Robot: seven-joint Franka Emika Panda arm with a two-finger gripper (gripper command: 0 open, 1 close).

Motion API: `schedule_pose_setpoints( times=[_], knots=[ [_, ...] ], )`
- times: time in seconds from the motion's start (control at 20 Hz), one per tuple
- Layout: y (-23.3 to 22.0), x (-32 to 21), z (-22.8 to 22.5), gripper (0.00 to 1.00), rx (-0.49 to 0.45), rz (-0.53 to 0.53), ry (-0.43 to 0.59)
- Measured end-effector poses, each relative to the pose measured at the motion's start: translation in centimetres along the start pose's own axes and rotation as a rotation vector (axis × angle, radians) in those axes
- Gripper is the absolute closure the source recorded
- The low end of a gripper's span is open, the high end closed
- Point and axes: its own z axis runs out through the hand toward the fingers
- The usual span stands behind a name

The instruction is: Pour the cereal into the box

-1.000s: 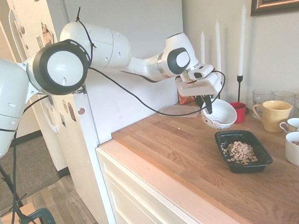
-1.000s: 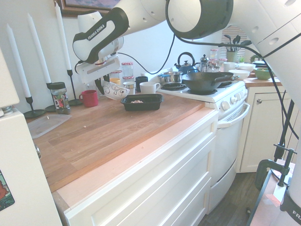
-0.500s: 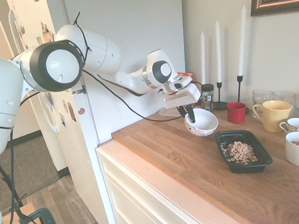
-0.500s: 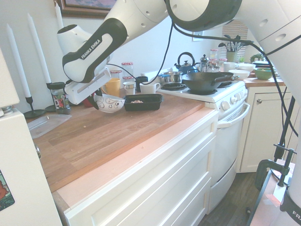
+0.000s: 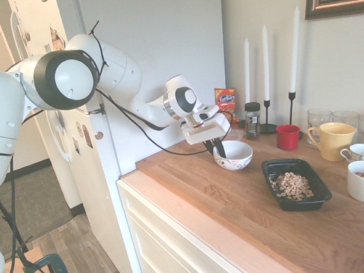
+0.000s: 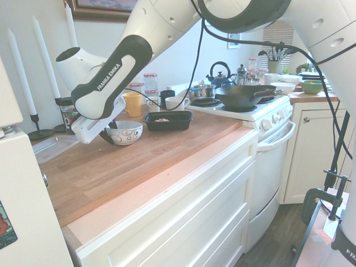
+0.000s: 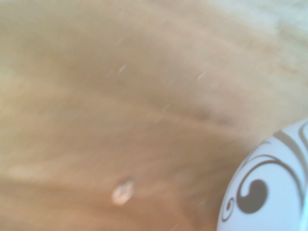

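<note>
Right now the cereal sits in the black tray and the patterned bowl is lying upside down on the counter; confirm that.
Not quite: the patterned bowl is upright, its white inside facing up, as the first exterior view shows. The gripper is at its rim. The cereal does sit in the black tray.
</note>
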Motion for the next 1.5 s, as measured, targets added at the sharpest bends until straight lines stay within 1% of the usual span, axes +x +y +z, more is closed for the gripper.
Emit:
schedule_pose_setpoints(
  times=[0.1, 0.15, 0.35, 0.6, 0.75, 0.95, 1.15, 1.35, 1.5],
  knots=[
    [-0.1, -1.3, -0.2, 1.00, 0.000, -0.014, -0.002],
    [-0.2, -1.9, -0.4, 0.00, -0.002, -0.017, 0.005],
    [-0.1, -3.2, -0.8, 0.00, -0.009, -0.007, 0.016],
    [0.2, -3.5, -1.1, 0.00, -0.005, 0.007, 0.006],
    [0.4, -3.0, -2.5, 0.00, 0.024, 0.038, -0.017],
    [2.1, -0.8, -6.1, 0.00, 0.077, 0.088, -0.066],
    [4.8, 1.7, -9.4, 0.00, 0.132, 0.137, -0.167],
    [7.0, 3.9, -9.7, 0.00, 0.174, 0.174, -0.264],
    [8.0, 4.8, -9.2, 0.00, 0.187, 0.191, -0.289]
  ],
)
